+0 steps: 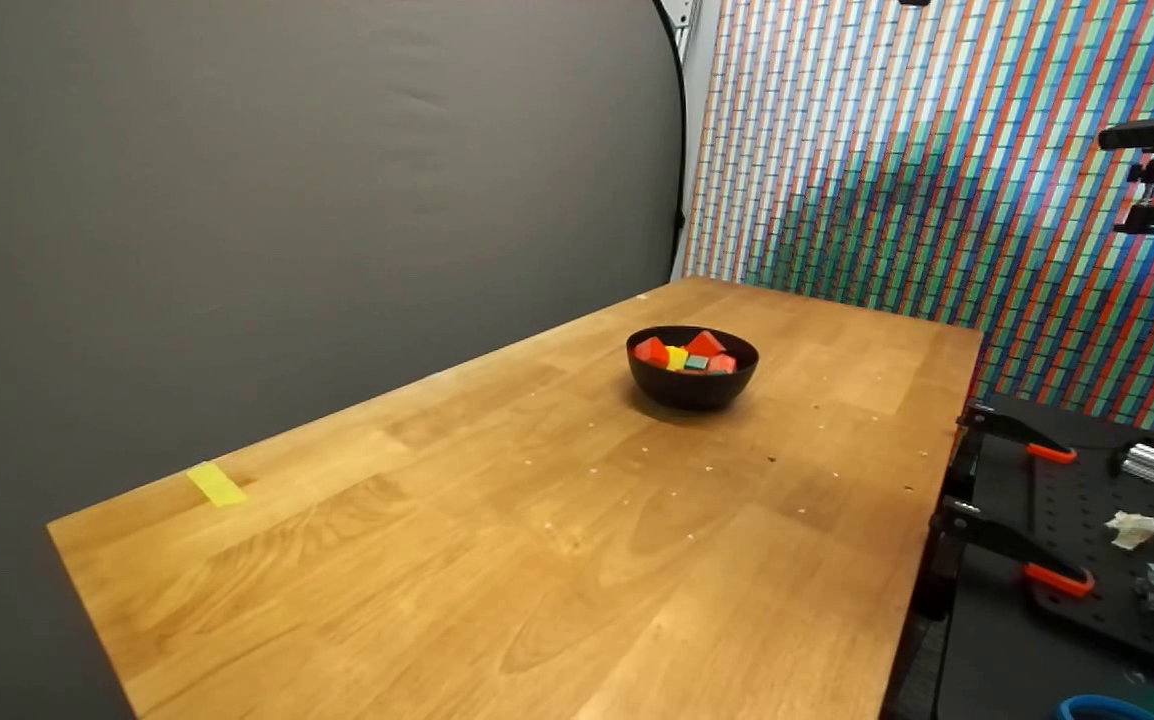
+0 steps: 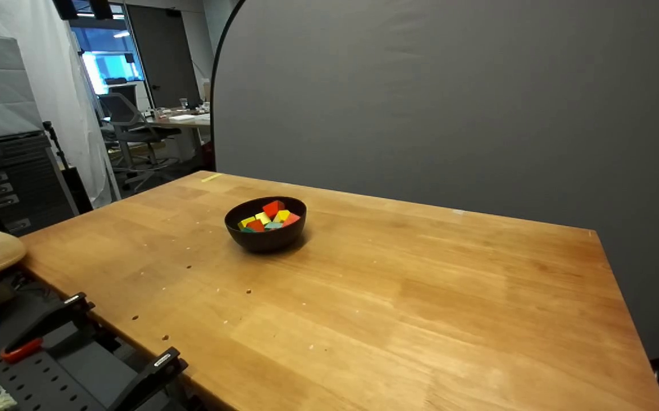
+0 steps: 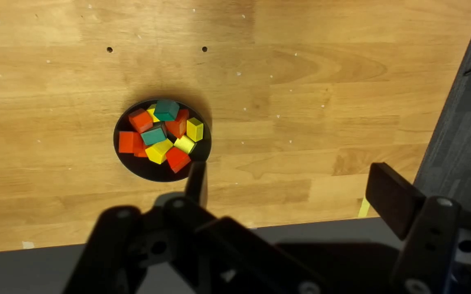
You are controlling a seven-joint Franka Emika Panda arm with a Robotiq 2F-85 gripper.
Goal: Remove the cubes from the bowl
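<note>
red, yellow and green blocks (image 3: 154, 136) lie heaped at left in the wrist view, penned inside the black bowl (image 3: 136, 166) on the tabletop (image 3: 301, 110); the jaws stand wide and empty, presumably to admit one.

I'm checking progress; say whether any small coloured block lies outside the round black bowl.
No, in the wrist view all visible small coloured blocks lie inside the round black bowl.

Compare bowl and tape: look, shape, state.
The bowl is black; the tape is yellow.
The bowl is round with raised walls; the tape is a flat strip.
The bowl holds cubes; the tape lies bare.
Both are on the table.
</note>
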